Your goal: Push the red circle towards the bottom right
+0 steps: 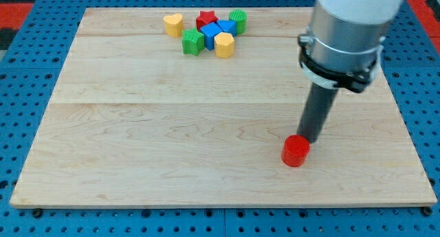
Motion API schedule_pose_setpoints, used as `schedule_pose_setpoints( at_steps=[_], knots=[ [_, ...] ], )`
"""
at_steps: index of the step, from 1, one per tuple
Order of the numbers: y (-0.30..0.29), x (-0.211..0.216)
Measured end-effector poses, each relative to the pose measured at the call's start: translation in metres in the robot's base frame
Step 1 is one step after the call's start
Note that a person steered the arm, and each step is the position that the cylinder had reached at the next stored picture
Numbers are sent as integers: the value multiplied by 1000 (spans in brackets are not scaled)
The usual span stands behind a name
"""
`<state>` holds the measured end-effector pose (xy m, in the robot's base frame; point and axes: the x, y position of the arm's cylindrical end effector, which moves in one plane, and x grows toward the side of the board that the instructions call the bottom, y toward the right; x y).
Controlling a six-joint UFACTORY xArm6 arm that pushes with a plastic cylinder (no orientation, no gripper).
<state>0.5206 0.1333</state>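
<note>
A pale wooden board [172,127] is lying on a blue pegboard surface [27,93]. A red circle [295,151] is resting toward the view's bottom right. Near the top edge, a yellow heart [173,23], red star [205,19], green cylinder [238,20], two blue blocks [216,32], green star [192,42] and yellow block [224,45] are sitting clustered together.

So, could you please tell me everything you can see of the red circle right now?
The red circle is a short, solid-looking red cylinder standing flat on the wooden board, in the view's lower right, far from the cluster of blocks at the view's top. Its flat top faces up. My tip sits right at its upper-right edge, seemingly touching it. Nothing else is near it.
</note>
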Motion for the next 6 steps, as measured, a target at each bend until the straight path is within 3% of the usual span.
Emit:
schedule_pose_setpoints(
  at_steps=[1,3,6],
  knots=[
    [-21,-19],
    [-83,15],
    [-39,27]
  ],
)
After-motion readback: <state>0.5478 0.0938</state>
